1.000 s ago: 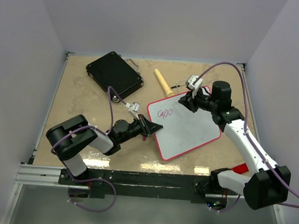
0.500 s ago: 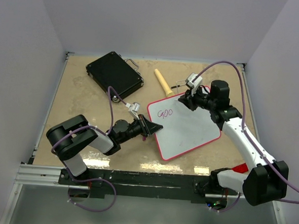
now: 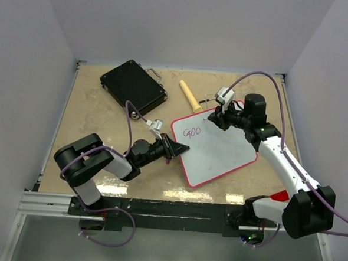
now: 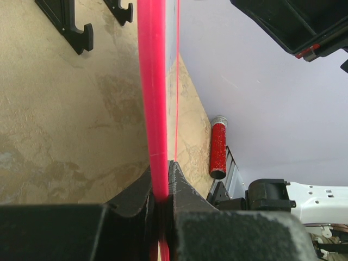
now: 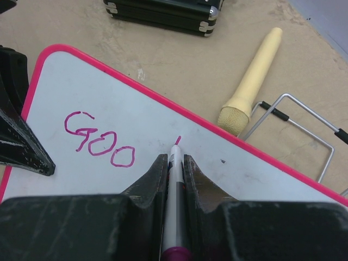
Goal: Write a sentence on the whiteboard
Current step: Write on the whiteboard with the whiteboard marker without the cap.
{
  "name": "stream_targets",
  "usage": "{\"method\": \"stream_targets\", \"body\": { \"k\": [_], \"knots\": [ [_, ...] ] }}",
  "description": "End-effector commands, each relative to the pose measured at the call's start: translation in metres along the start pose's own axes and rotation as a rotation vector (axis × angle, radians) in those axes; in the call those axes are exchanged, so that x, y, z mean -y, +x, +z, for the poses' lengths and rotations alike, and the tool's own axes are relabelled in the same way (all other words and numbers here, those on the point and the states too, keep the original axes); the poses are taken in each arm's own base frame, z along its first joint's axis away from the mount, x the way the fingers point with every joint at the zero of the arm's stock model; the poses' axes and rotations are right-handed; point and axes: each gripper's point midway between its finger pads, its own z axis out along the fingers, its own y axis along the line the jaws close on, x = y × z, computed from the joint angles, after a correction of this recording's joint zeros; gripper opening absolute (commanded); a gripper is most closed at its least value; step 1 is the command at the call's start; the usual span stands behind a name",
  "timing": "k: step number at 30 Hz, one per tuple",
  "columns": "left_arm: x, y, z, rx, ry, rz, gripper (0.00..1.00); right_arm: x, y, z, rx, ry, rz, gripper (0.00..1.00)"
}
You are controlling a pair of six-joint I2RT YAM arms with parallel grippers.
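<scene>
Right wrist view gives the clearest look: the small glossy white whiteboard with a thin pink-red rim (image 5: 70, 81) is propped at a tilt above the tan speckled table (image 3: 103, 120), right of the centre and turned at an angle. Of the sentence (image 5: 100, 141), only the pink letters "Goo" stand near its left end, followed by a short first stroke of the next letter. The right gripper (image 5: 174, 160) is clamped on a slim white marker with a pink tip (image 5: 175, 179). The tip is just right of the last "o", close to the far rim. The left gripper (image 4: 160, 182) is pinched tight on the rim near the middle of the board's left edge.

I think the main risk is the place of the tip: a tall stroke for the next letter can run onto the rim or off the board. The board can also turn in the thin left pinch if the marker presses hard, and then the line becomes crooked.

Whether the tip touches the surface, I cannot tell. Left wrist view shows the board only edge-on, so no writing. A red cylinder (image 4: 219, 147) lies at the near right, half hidden behind the right arm from above; what it is, is unclear. Farther off lie a beige microphone-shaped stick (image 5: 253, 81), a thin metal wire frame (image 5: 310, 111) cut off by the picture edge, and a black hard case (image 3: 133, 86).
</scene>
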Motion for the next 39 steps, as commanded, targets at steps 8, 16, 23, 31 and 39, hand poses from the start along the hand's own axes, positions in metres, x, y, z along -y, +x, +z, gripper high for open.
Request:
{"method": "stream_targets", "body": {
  "k": [8,16,23,31,39],
  "knots": [
    [0.052,-0.028,-0.002,0.113,0.224,0.099,0.0,-0.025,0.021,-0.015,-0.059,-0.079,-0.024,0.0],
    [0.052,-0.028,-0.001,0.113,0.226,0.098,0.0,-0.028,0.026,-0.017,-0.072,-0.085,-0.023,0.0],
    [0.053,-0.028,-0.002,0.111,0.229,0.099,0.0,-0.016,0.006,-0.011,-0.017,-0.046,-0.018,0.0],
    [0.053,-0.027,-0.001,0.109,0.231,0.098,0.0,-0.008,-0.004,-0.006,0.015,-0.021,-0.011,0.0],
    [0.052,-0.027,0.0,0.109,0.228,0.096,0.0,-0.017,-0.004,-0.003,0.027,-0.077,-0.002,0.0]
  ]
}}
